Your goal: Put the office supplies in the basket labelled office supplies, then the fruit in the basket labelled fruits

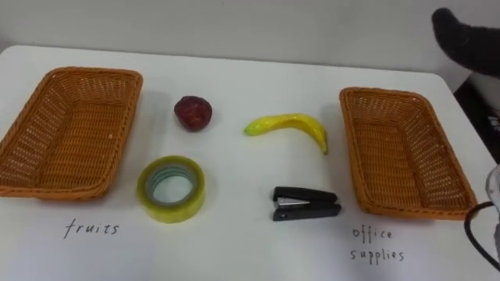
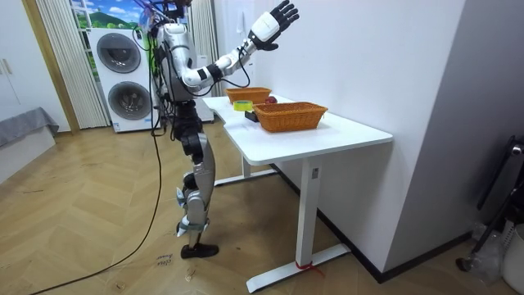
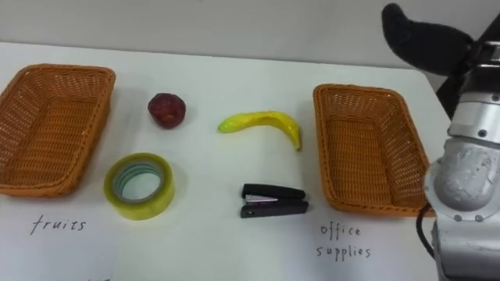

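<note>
Right hand (image 2: 281,14): raised high above the far side of the table, fingers straight and spread, holding and touching nothing. In the eye views its dark fingers (image 3: 422,35) show at the upper right, above the right basket.

White rectangular table (image 1: 234,78): bears all items listed below.

Brown woven wicker basket, left (image 1: 70,129): nothing in it.

Brown woven wicker basket, right (image 1: 398,156): nothing in it.

Dark red round fruit (image 1: 192,112): on the table, just right of the left basket's far corner.

Yellow curved banana (image 1: 289,125): on the table, near the right basket, apart from its rim.

Yellowish roll of clear tape (image 1: 172,189): lying flat, nearer than the red fruit.

Black stapler (image 1: 305,204): lying closed, nearer than the banana.

Room view adds: the robot stands upright on wooden flooring at the table's long side, with stacked white washing machines (image 2: 123,74) behind it.
</note>
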